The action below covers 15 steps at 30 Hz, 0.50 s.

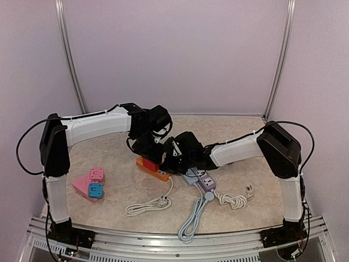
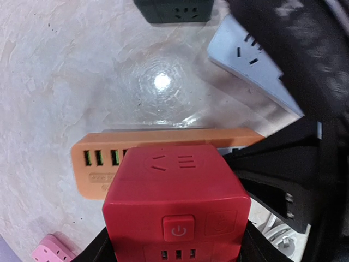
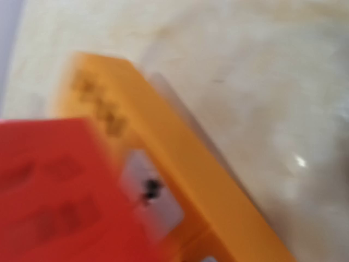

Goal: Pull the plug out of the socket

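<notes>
Where the left gripper (image 2: pixel 174 250) clamps, the red plug (image 2: pixel 177 191) sits.

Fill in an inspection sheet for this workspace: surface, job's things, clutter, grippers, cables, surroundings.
Surface: beige marbled tabletop, one glare spot, no spills seen.
Job's things: red cube adapter seated on orange power strip.
Clutter: pink strip with pink cube and blue cube; grey-purple strip; dark green adapter.
Grippers: left gripper clamped on the red cube adapter's sides; right gripper shut beside the orange power strip, contact unclear.
Cables: white cable, pale blue cable, white cable with loose plug, all lying loose.
Surroundings: pale walls, metal posts.
</notes>
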Available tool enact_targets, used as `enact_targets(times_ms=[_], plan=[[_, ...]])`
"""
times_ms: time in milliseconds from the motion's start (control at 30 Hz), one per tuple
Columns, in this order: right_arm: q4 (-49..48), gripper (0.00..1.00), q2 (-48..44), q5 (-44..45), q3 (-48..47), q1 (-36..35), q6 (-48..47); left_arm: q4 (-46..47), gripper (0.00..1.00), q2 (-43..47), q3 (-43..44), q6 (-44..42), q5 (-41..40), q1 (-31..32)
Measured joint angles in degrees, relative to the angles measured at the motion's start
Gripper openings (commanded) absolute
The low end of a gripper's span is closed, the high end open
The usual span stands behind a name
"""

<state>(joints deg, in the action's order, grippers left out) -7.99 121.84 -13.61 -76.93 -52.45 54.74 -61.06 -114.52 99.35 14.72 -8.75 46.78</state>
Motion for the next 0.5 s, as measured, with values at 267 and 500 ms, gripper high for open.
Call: enact_targets(times_ms=[267, 500], plan=[[0.35, 0.0, 1.14, 0.83, -0.57, 0.0, 0.44, 6.23, 0.35, 7.17, -0.33, 0.04, -1.18, 3.17], [0.35, 0.0, 1.14, 0.83, -0.57, 0.0, 0.31, 7.43, 0.35, 6.97, -1.25, 2.38, -0.2, 1.18]])
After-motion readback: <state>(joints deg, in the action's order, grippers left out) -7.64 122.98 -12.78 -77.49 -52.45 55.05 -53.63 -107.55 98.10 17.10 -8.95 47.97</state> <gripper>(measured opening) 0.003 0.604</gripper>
